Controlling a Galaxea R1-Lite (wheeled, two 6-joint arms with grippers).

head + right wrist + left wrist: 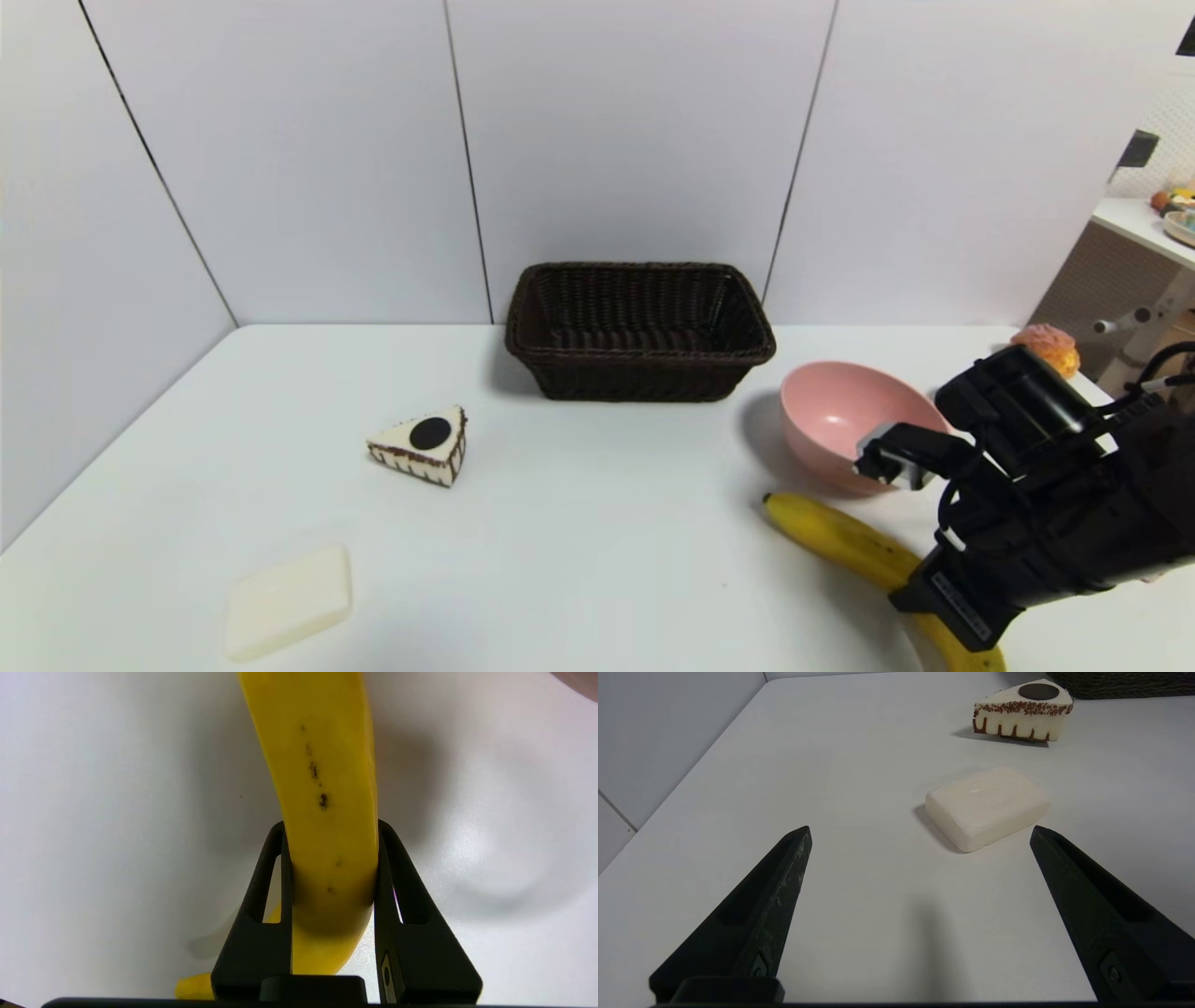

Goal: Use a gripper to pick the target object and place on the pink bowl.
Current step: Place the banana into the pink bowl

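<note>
Fingers (268,877) of the right gripper (329,858) pinch the banana (322,788) between them at the near right of the table (597,523), just near of the pink bowl (831,411); the left gripper (920,833) hovers spread near the soap bar (987,807).

My left claw (920,833) hangs low over the white surface (784,765) with its two black fingers (761,910) spread wide apart, gripping nothing. Just beyond the tips, nearer one finger than the other, lies a pale cream soap bar (987,807), flat on the surface and turned at a slant to my fingers. Farther off sits a wedge of cake (1022,714), white with brown crumbs along its edge and a dark round disc on top. Behind it, the corner of a dark woven basket (1125,683) shows. A pale wall (668,728) borders the surface.
</note>
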